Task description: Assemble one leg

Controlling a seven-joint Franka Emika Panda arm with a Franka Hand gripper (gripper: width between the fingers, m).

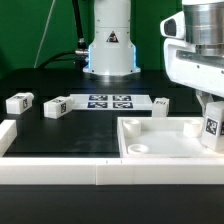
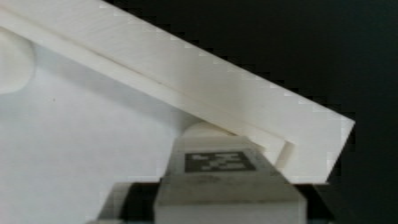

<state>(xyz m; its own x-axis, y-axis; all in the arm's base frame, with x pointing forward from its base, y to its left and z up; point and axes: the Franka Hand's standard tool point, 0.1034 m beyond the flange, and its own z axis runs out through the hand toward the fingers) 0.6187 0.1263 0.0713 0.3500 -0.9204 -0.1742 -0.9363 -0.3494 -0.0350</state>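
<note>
White leg (image 2: pixel 210 140) carries a black-and-white tag (image 2: pixel 221 163).

Four legs (image 1: pixel 20 101) (tagged), one tray (image 1: pixel 165 152), one marker board (image 1: pixel 110 101)

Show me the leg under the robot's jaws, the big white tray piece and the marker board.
leg (image 1: pixel 212 127): exterior view, on its black-and-white tag.
big white tray piece (image 1: pixel 170 144): exterior view, on its bare floor.
marker board (image 1: pixel 110 101): exterior view, middle, among its tags.

The leg (image 2: pixel 214 155) looked like smooth white plastic, with a flat black-and-white tag. The big white tray piece (image 1: pixel 160 171) looked smooth and a bit shiny. The table (image 1: pixel 70 135) was black and dull.
</note>
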